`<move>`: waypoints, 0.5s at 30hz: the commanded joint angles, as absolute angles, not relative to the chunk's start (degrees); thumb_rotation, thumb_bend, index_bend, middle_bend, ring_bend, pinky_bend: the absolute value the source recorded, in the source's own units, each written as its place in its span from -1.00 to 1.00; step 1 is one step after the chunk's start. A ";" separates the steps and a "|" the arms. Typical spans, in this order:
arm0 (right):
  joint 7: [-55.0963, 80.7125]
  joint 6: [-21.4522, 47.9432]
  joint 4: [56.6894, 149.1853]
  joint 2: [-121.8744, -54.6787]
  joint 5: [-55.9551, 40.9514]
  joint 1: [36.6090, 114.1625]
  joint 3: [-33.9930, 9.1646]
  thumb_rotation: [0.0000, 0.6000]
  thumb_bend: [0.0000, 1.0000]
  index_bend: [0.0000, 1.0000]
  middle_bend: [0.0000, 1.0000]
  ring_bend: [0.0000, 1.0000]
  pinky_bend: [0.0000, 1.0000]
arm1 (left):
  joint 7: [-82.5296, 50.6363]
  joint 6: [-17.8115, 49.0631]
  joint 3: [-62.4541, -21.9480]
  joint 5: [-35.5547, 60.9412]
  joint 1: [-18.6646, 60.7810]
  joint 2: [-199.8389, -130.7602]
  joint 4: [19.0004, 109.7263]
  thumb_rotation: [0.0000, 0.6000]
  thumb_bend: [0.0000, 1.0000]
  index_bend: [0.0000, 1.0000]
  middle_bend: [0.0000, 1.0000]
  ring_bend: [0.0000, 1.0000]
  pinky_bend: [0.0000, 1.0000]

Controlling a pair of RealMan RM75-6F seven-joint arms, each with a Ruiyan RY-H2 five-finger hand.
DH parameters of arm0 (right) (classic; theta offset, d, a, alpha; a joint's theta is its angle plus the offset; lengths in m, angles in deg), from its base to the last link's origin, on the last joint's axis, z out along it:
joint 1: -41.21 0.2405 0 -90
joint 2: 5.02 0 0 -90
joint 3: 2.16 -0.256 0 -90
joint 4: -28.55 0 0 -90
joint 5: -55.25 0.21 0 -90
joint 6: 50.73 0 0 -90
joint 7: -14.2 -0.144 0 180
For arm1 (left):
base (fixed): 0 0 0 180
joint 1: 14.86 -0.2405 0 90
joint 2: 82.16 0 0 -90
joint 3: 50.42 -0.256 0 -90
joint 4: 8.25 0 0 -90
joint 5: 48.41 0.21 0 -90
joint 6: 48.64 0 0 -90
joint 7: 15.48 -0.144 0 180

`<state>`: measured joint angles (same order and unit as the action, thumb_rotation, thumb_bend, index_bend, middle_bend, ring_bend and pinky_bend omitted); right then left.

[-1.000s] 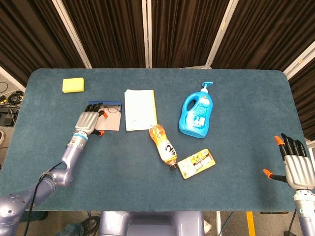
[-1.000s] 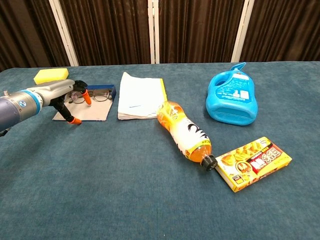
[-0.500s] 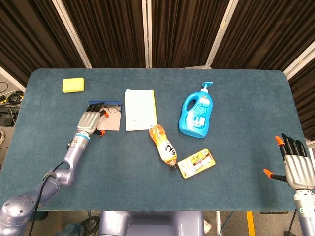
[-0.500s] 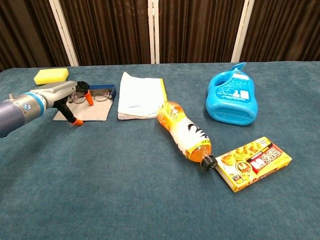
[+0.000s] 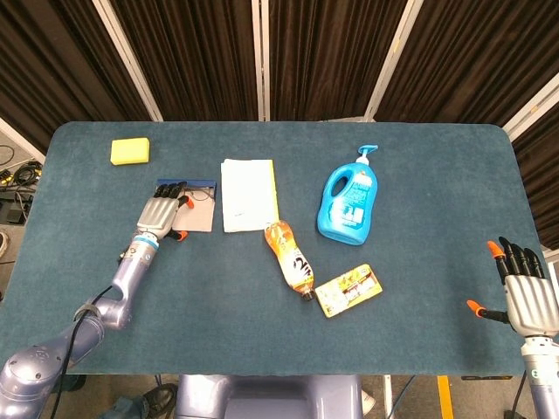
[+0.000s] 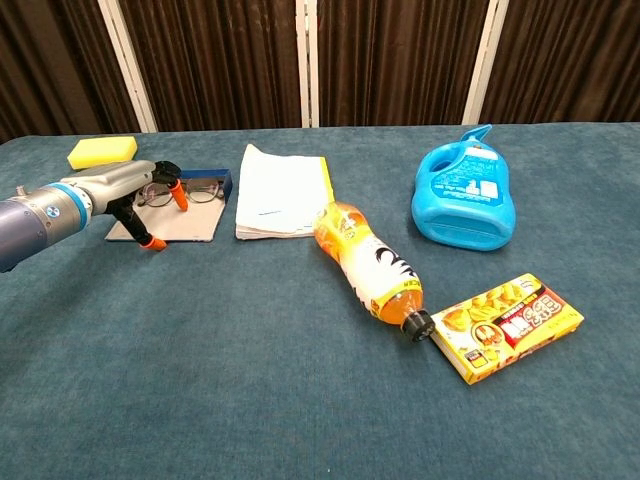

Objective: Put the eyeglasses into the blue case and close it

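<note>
The left hand is held over the open case, fingers spread, nothing gripped. The eyeglasses are seen just beyond its fingertips. The right hand is spread, holding nothing.

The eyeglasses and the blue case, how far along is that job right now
Done: the eyeglasses appear to lie in the open blue case. In hand: the left hand is over the case's left side, by the glasses; whether it grips anything can't be told. Left: the case lies open flat, so closing remains. The right hand rests open at the table's far right edge, uninvolved.
</note>
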<state>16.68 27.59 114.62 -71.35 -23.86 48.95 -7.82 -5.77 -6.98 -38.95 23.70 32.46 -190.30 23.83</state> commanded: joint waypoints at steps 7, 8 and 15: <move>16.79 27.57 114.67 -71.34 -23.86 48.95 -7.78 1.00 -1.00 -1.00 -1.00 -1.00 -1.00 | -5.88 -7.36 -39.01 23.89 32.37 -189.97 24.00 1.00 0.27 -0.33 -1.00 -1.00 -1.00; 16.78 27.56 114.67 -71.35 -23.86 48.96 -7.78 1.00 -1.00 -1.00 -1.00 -1.00 -1.00 | -5.90 -7.37 -39.01 23.91 32.35 -189.93 24.03 1.00 0.27 -0.33 -1.00 -1.00 -1.00; 16.70 27.53 114.71 -71.32 -23.87 48.97 -7.79 1.00 -1.00 -1.00 -1.00 -1.00 -1.00 | -5.89 -7.35 -38.66 23.83 32.45 -189.36 24.63 1.00 0.30 -0.33 -1.00 -1.00 -1.00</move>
